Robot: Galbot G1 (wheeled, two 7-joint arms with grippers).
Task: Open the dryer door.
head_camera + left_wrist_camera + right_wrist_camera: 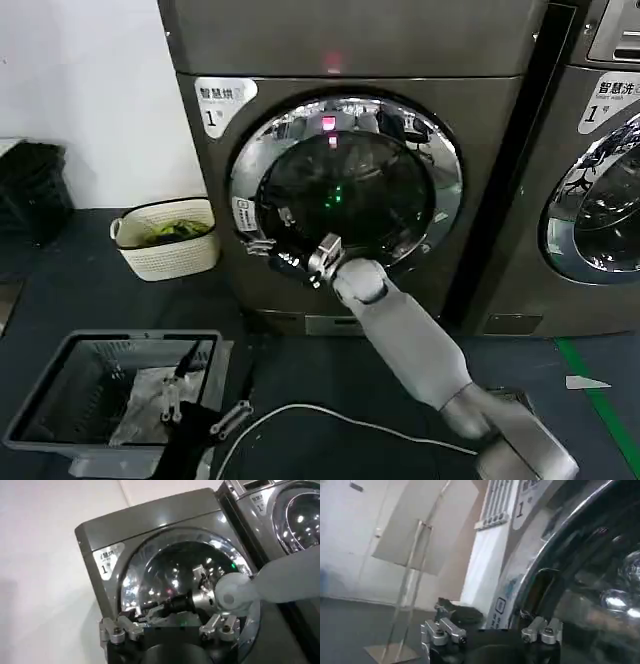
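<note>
The dryer [350,60] stands straight ahead, its round glass door [345,190] with a chrome rim [545,555] closed flat against the front. My right gripper [278,252] is stretched out to the door's left edge, just below the white sticker [243,213]. In the right wrist view the gripper [480,609] sits open against the rim beside the dark handle recess [542,587], with nothing gripped. My left gripper [195,405] hangs low at the front left, open and empty. The left wrist view faces the dryer and takes in the right arm [280,580].
A white basket [165,255] with green items sits on the floor left of the dryer. A grey laundry basket [60,345] is at the front left. A second machine [600,180] stands on the right. A white cable [330,415] lies across the floor.
</note>
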